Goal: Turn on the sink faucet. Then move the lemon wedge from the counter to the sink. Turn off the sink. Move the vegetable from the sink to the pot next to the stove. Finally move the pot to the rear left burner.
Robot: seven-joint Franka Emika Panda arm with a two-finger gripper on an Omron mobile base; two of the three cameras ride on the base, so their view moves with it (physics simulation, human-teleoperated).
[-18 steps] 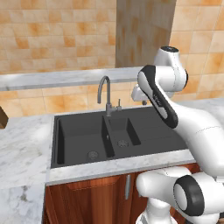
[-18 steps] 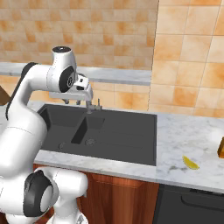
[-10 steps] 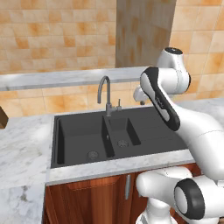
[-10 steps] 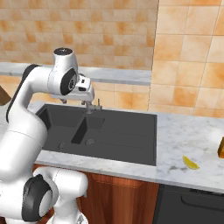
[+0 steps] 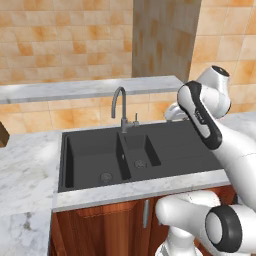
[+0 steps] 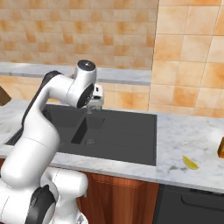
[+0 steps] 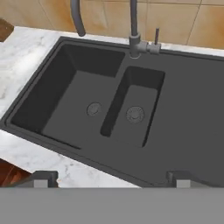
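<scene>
The sink faucet (image 5: 120, 106) curves its dark spout over the black double-basin sink (image 5: 170, 142), and its small lever (image 7: 156, 36) stands upright beside the base. I see no water under the spout. My gripper (image 7: 111, 178) hovers over the sink's front rim, open, its tips wide apart with nothing between them. From the right base view the gripper (image 6: 91, 106) hangs in front of the faucet, above the sink (image 6: 127, 131). The lemon wedge (image 6: 190, 162) lies on the marble counter (image 6: 188, 133) to the right of the sink, well away from the gripper.
A raised marble ledge (image 5: 90, 89) runs behind the sink under the tiled wall. A brown wooden object (image 5: 2, 135) sits at the far left of the counter, another brown thing (image 6: 221, 148) at the far right. The dark dishwasher front (image 6: 192, 203) lies below the wedge.
The fingers have opened wide, and the hand has drawn back a little from the faucet lever toward the right.
</scene>
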